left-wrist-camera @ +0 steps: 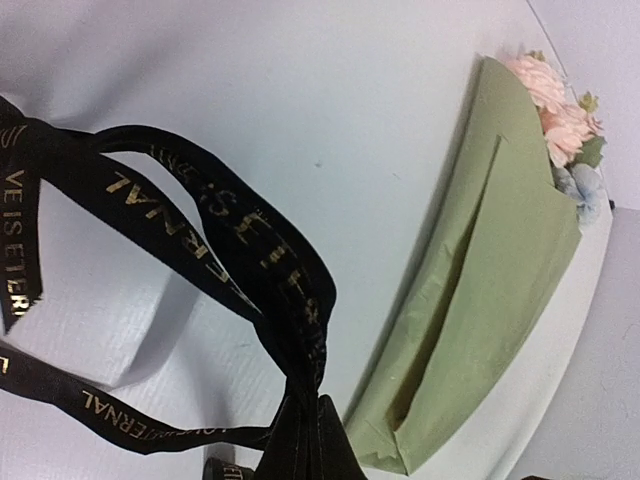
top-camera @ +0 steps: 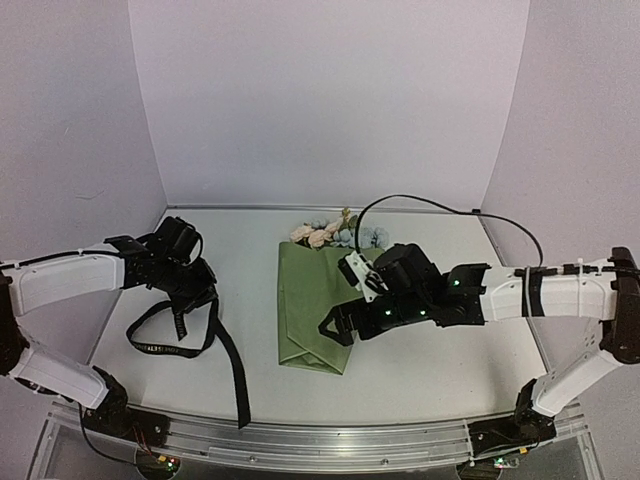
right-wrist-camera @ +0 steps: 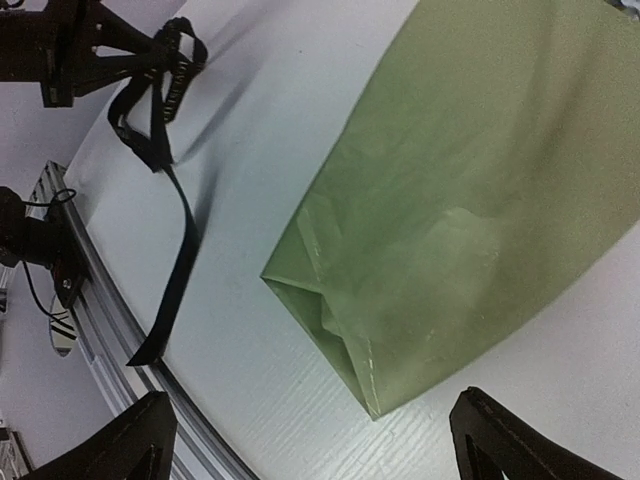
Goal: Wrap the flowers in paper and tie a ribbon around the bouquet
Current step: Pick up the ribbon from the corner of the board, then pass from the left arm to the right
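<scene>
The bouquet (top-camera: 312, 305) lies mid-table as an olive-green paper cone, with the peach, cream and pale blue flowers (top-camera: 328, 236) showing at its far, wide end. My left gripper (top-camera: 198, 293) is shut on the black ribbon (top-camera: 178, 338), left of the bouquet. In the left wrist view the gripper (left-wrist-camera: 305, 425) pinches bunched loops of the gold-lettered ribbon (left-wrist-camera: 235, 225), with the bouquet (left-wrist-camera: 490, 290) off to the right. My right gripper (top-camera: 340, 326) stands open at the cone's narrow near end. In the right wrist view its fingers (right-wrist-camera: 135, 445) straddle the folded paper tip (right-wrist-camera: 370, 330) without touching it.
One tail of the ribbon (top-camera: 238, 395) trails to the table's near edge by the aluminium rail (top-camera: 320, 445). Grey walls close in the table at the back and both sides. A black cable (top-camera: 430, 205) arcs above the right arm.
</scene>
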Robot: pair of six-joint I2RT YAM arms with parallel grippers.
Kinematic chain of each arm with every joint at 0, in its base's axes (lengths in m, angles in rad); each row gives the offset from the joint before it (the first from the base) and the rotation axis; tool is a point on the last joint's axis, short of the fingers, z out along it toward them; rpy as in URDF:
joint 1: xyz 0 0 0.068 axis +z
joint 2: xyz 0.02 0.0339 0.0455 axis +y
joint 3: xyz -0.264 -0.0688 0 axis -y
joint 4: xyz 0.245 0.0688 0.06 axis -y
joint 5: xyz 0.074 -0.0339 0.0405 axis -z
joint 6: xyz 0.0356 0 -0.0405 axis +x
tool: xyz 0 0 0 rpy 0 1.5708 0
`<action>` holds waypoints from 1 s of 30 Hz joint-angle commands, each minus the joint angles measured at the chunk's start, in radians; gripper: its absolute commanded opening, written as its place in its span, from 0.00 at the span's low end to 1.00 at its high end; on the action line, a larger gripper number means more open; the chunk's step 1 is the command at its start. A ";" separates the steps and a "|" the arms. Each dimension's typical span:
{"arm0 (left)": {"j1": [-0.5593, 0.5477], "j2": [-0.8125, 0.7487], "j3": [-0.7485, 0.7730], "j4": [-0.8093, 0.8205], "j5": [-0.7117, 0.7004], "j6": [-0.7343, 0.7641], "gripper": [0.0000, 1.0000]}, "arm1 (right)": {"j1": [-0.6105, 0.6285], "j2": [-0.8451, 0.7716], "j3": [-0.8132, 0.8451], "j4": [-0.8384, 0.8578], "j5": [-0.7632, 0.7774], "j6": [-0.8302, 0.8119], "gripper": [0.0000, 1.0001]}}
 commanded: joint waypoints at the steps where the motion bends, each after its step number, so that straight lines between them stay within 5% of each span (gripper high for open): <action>1: -0.062 0.050 0.077 0.077 0.102 -0.021 0.00 | 0.023 0.102 0.124 0.075 -0.078 -0.065 0.98; 13: -0.090 0.020 0.078 0.160 0.286 -0.070 0.00 | 0.109 0.377 0.328 0.157 -0.115 -0.136 0.94; 22: -0.089 -0.022 0.110 0.133 0.297 -0.074 0.00 | 0.169 0.596 0.471 0.264 0.058 -0.102 0.92; 30: -0.089 -0.042 0.108 0.123 0.278 -0.070 0.00 | 0.187 0.716 0.550 0.295 0.091 -0.040 0.79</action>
